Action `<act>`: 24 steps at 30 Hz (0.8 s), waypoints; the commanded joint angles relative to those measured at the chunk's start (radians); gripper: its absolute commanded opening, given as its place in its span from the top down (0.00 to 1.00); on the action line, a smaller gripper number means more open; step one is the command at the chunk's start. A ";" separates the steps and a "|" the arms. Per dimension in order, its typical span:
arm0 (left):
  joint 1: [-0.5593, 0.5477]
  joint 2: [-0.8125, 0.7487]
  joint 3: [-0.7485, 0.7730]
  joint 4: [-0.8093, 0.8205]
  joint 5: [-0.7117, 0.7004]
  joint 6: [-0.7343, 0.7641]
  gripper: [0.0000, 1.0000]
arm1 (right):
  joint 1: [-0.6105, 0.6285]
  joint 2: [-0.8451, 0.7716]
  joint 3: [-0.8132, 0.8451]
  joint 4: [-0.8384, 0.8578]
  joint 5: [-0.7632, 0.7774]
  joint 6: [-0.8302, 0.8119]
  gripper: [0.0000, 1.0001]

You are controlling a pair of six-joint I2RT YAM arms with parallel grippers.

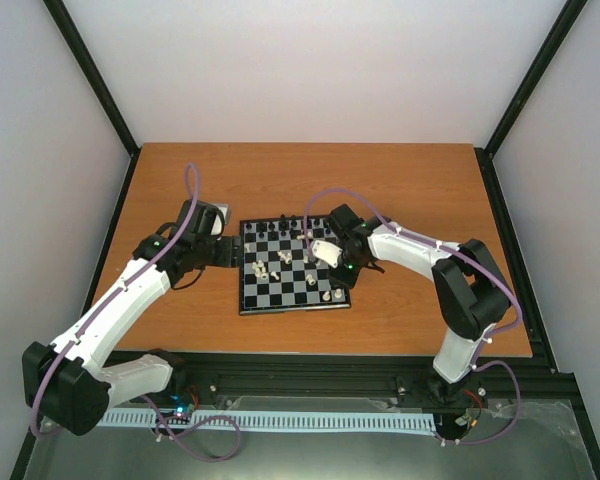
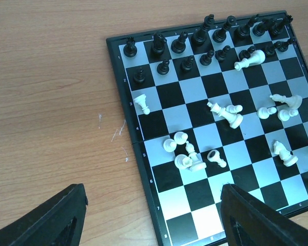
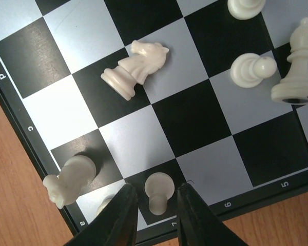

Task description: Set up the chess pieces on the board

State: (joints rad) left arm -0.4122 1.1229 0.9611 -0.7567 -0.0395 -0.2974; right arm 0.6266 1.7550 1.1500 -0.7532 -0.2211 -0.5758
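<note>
Left claw [image 2: 154,195]: hangs wide open and empty, one dark finger over the bare orange-brown wooden table [image 2: 51,102], the other over the near left corner of the small black-and-silver checkerboard with thin black rim [image 2: 135,138]. Along the board's far edge: tiny black chess figurines [image 2: 197,36], upright in two rows. Mid-board: cream-white figurines [image 2: 228,113], scattered, most tipped on their sides. Further right: a cream knight [image 3: 136,66] lying flat across two squares, beyond it an upright pawn [image 3: 251,69] beside a bishop [image 3: 297,66]. Right claw [image 3: 156,205]: jaws barely parted, straddles one small cream-white pawn [image 3: 158,189] on a dark square by the rim; cannot tell whether the fingers [image 3: 126,215] touch it.
</note>
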 commanded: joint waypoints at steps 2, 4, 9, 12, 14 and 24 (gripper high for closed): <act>0.004 0.005 0.004 0.012 0.013 0.018 0.26 | -0.018 -0.025 0.054 -0.045 -0.027 0.013 0.77; 0.004 0.006 0.004 0.012 0.015 0.018 0.26 | -0.024 -0.033 0.084 -0.060 -0.026 0.012 0.76; 0.004 0.006 0.004 0.014 0.015 0.018 0.26 | -0.027 -0.003 0.166 -0.079 -0.012 0.005 0.76; 0.004 0.005 0.003 0.014 0.011 0.019 0.26 | -0.027 0.047 0.213 -0.083 -0.024 0.007 0.77; 0.004 0.005 0.003 0.014 0.011 0.018 0.26 | -0.028 0.080 0.247 -0.083 -0.031 0.014 0.77; 0.004 0.005 0.003 0.013 0.016 0.020 0.26 | -0.027 0.220 0.369 -0.099 -0.042 0.027 0.79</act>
State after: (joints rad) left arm -0.4122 1.1240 0.9607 -0.7567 -0.0334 -0.2947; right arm 0.6033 1.9503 1.4799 -0.8314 -0.2478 -0.5625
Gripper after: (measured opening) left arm 0.740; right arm 0.213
